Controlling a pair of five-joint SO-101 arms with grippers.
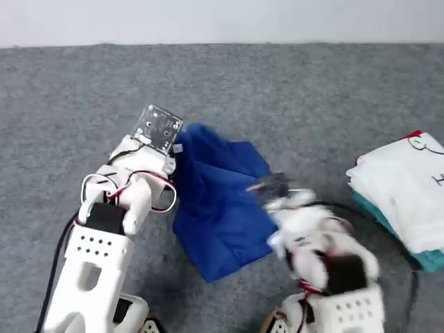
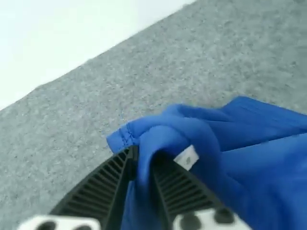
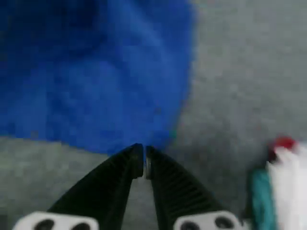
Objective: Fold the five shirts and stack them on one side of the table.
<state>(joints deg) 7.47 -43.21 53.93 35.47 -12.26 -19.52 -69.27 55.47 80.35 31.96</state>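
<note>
While the left gripper (image 2: 143, 165) is clamped on a bunched edge of the blue shirt (image 1: 218, 208) on the grey table (image 1: 312, 90), the right gripper (image 3: 145, 160) hangs closed and empty just beside the shirt, toward the stack of folded shirts (image 1: 406, 187).

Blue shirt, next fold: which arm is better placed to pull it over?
Left, probably. The left gripper is shut on the blue shirt at its edge by the white label, so it could drag that edge across. The right gripper is shut on nothing, beside the shirt over the table.
</note>
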